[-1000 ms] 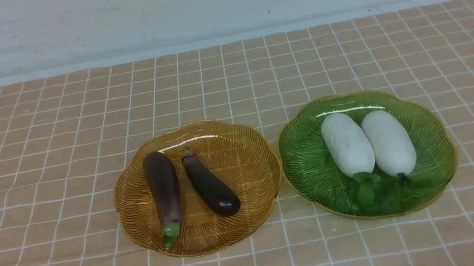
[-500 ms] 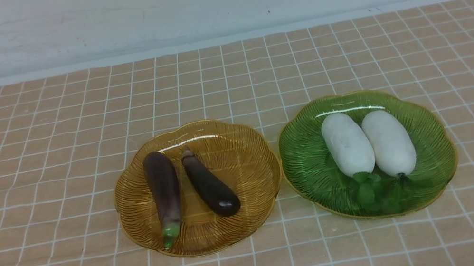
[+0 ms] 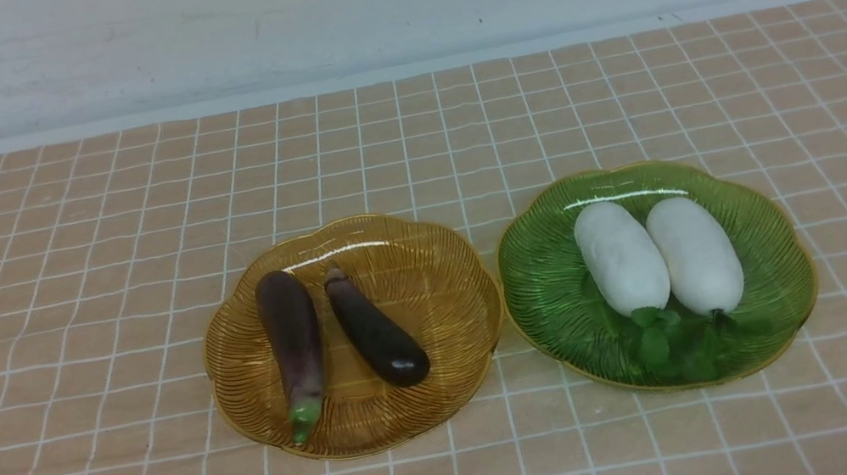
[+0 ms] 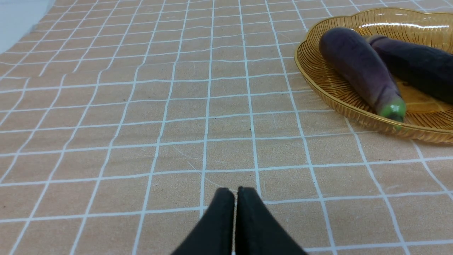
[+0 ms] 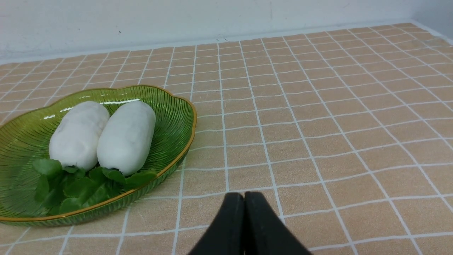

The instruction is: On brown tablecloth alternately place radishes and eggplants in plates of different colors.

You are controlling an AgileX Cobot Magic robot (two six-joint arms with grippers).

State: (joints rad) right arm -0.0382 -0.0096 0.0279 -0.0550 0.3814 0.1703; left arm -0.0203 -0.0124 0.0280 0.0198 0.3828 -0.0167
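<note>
Tan-brown gridded cloth (image 3: 54,291) covers the table. At its centre, the amber scalloped plastic plate (image 3: 429,271) holds two glossy dark purple eggplants (image 3: 291,337) side by side. At that plate's three o'clock, nearly touching, the green scalloped plate (image 3: 545,294) holds two white oblong radishes (image 3: 621,256), leaves toward six o'clock. Left gripper (image 4: 235,193) and right gripper (image 5: 244,198) are pressed closed, empty, over bare cloth.

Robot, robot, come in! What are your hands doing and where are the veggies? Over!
Left hand shut, empty; right hand shut, empty. Both eggplants in amber plate, both radishes in green plate. Nothing in the way.
</note>
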